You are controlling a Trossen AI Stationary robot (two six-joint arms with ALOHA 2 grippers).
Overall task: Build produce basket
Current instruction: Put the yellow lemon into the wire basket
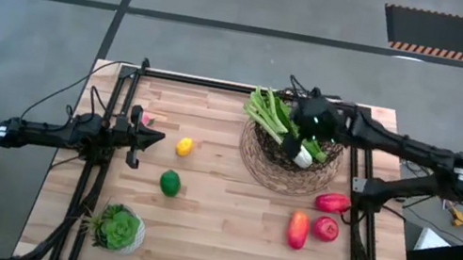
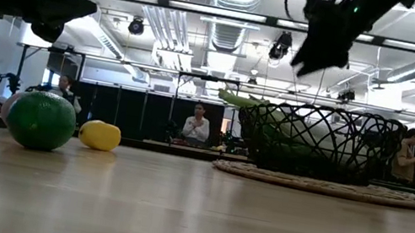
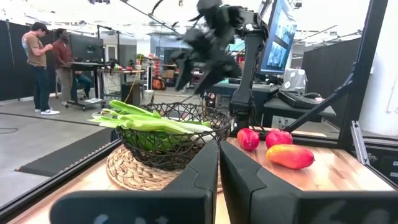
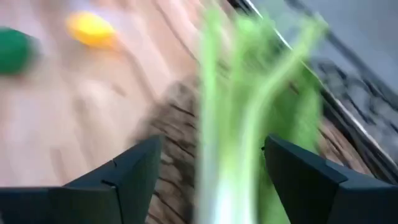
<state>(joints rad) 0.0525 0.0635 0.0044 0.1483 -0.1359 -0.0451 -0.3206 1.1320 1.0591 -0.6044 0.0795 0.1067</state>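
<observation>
The dark wire basket (image 1: 288, 159) stands on a round woven mat near the table's far right. The green leafy stalks (image 1: 271, 114) lie in it, their leafy ends over its far-left rim and the white end (image 1: 307, 156) inside. My right gripper (image 4: 212, 143) moves open above the basket, with the stalks (image 4: 249, 124) below its fingers, and it shows clear of them in the low view (image 2: 314, 54). My left gripper (image 3: 219, 163) is shut and waits at the table's left (image 1: 152, 138), near the lemon (image 1: 184, 146). The lime (image 1: 170, 182) rests on the table.
A pink piece (image 1: 147, 119) shows beside the left arm. Two red pieces (image 1: 331, 202), (image 1: 325, 228) and a red-orange one (image 1: 297, 229) lie near the right edge. A potted green plant (image 1: 119, 228) stands at the near left corner. People stand in the room beyond.
</observation>
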